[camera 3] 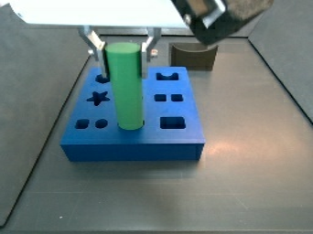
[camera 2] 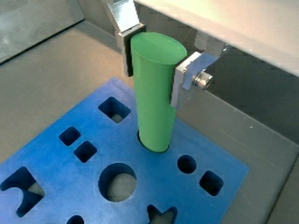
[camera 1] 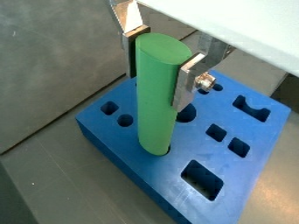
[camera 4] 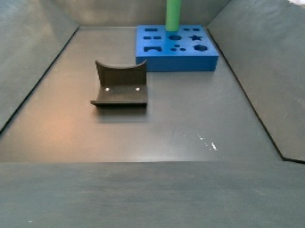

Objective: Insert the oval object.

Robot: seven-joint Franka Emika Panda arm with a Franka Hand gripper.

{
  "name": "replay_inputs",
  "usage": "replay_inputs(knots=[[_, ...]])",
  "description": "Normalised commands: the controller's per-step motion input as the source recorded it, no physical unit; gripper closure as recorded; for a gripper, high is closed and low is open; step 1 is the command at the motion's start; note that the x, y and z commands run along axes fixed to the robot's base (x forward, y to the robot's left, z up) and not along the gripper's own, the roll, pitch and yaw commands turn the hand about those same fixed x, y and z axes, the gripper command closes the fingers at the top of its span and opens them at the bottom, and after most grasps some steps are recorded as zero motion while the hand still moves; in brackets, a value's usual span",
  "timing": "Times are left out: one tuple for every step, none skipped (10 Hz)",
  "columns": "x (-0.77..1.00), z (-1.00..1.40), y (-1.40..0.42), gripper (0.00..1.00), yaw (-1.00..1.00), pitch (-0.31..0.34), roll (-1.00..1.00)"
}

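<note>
The oval object (camera 1: 158, 96) is a tall bright green peg. It stands upright with its lower end in a hole of the blue block (camera 1: 122, 166). It also shows in a wrist view (camera 2: 155, 87) and in both side views (camera 3: 124, 87) (camera 4: 173, 13). My gripper (camera 1: 156, 83) is above the block, its silver fingers on either side of the peg's upper part, shut on it; this also shows in a wrist view (camera 2: 153, 83) and a side view (camera 3: 124, 57). The blue block (camera 3: 128, 146) has several shaped holes.
The dark fixture (camera 4: 119, 85) with a curved back stands on the grey floor apart from the blue block (camera 4: 179, 58); in a side view it (camera 3: 196, 57) is behind the block. Sloping grey walls (camera 4: 36, 80) enclose the floor.
</note>
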Motion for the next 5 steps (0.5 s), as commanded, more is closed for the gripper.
replay_inputs(knots=[[0.11, -0.25, 0.00, 1.00, -0.05, -0.003, 0.00], [0.06, -0.22, 0.00, 1.00, -0.05, -0.003, 0.00], [0.05, -0.25, 0.00, 1.00, -0.05, -0.007, 0.00], [0.02, -0.28, 0.00, 1.00, -0.04, -0.016, 0.00], [0.02, -0.29, 0.00, 1.00, -0.04, -0.013, 0.00]])
